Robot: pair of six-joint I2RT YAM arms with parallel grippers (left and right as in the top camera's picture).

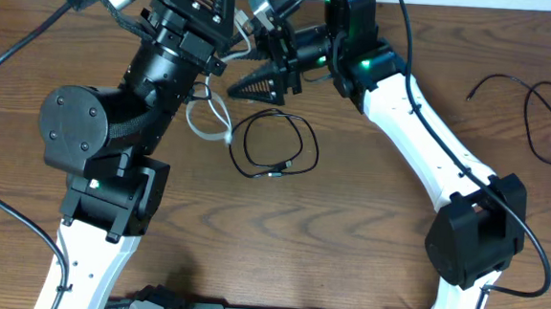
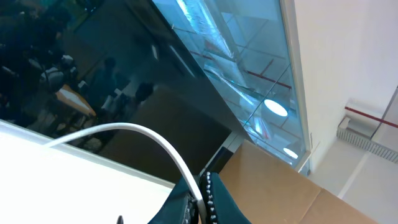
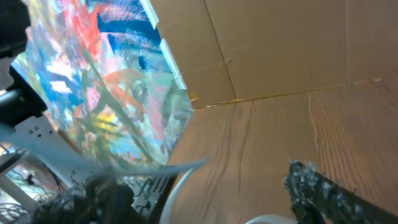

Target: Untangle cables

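Our left gripper point(image 2: 202, 190) is closed tight on the white cord point(image 2: 134, 129). In its wrist view the cord comes in an arc from the left and goes down into the pinch. We think the grip is so firm because this end must be held until the other arm takes the cord over.

Close beside it is the right gripper point(image 3: 199, 186), and its jaws stand well apart. A pale cord runs through the gap between them, but the picture is blurred and we cannot tell if a finger touches it. We judge that this gripper is open so that it can take a second hold on the cord and draw it away.

From above, both grippers meet at the far side of the table point(image 1: 347, 236). The white cord hangs below them in a small loop. The black cord point(image 1: 276, 145) lies flat just beside it, in a larger loop with its plug at the near side. The two loops meet at one place on the left of the black one. We cannot say if they only touch or really cross there, so we count the task as not finished.

No box, tray or bin is on the table, and only the black cord rests on bare wood. Far to the right lies a thin wire point(image 1: 537, 103), well apart. Behind the table stands cardboard point(image 3: 280, 50); we cannot tell if it is a box.
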